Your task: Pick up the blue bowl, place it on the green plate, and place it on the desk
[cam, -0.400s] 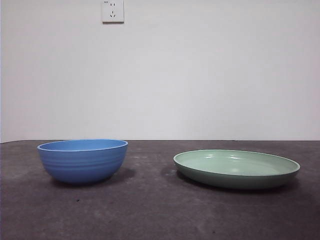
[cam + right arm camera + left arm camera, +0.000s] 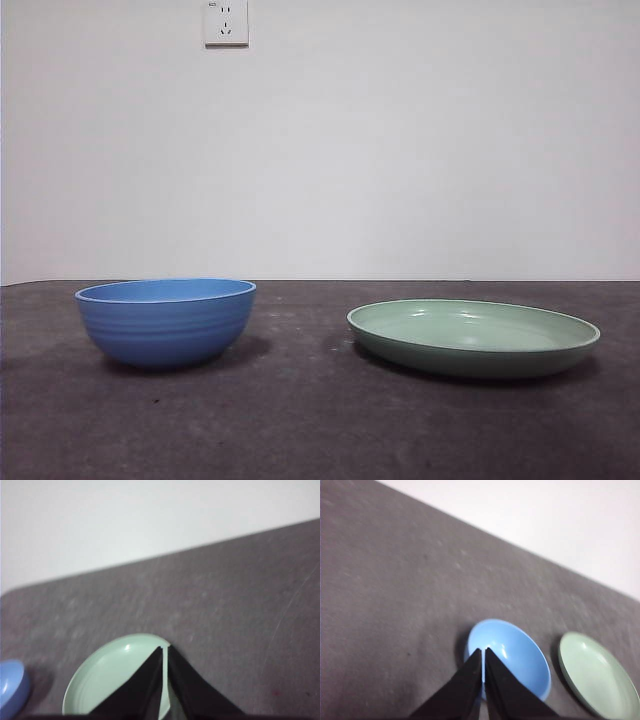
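Note:
The blue bowl (image 2: 165,320) stands upright on the desk (image 2: 300,420) at the left. The green plate (image 2: 473,336) lies on the desk to its right, a gap between them. Neither gripper shows in the front view. In the left wrist view my left gripper (image 2: 483,652) is shut and empty, high above the blue bowl (image 2: 517,655), with the plate (image 2: 597,675) beside it. In the right wrist view my right gripper (image 2: 164,650) is shut and empty, high above the green plate (image 2: 112,677); the bowl's edge (image 2: 11,685) shows at the side.
A white wall with a power socket (image 2: 225,22) rises behind the desk's far edge. Bare desk surface lies in front of and between the two dishes.

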Controlling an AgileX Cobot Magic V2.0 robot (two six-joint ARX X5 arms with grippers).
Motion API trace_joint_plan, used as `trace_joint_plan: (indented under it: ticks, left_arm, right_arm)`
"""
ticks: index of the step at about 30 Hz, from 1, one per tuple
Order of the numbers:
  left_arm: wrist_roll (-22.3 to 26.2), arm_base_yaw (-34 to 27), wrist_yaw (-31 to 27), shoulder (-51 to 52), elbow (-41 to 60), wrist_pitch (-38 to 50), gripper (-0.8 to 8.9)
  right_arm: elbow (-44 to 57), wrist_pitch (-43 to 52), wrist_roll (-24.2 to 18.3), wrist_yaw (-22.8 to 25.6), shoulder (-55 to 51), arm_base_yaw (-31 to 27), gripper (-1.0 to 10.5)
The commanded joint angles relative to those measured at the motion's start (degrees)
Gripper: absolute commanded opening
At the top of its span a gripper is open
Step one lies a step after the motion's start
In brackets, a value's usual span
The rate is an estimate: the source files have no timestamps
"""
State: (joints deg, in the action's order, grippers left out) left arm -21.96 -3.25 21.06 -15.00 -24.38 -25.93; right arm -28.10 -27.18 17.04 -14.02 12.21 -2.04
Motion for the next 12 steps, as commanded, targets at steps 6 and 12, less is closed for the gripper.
trace_joint_plan:
  ticks: [6,12]
  left_arm:
    - [12.3,0.4,9.6,-13.3,-11.9,-8.7,0.1]
    - [18.0,4.3,12.2,-21.2,-19.6,-16.1,0.09]
  right_arm:
    - [-11.7,-10.3,-9.5,-8.4,13.1,0.0,0.1]
    - [-19.0,-20.1,-15.5,-15.3,22.4,0.9,0.1]
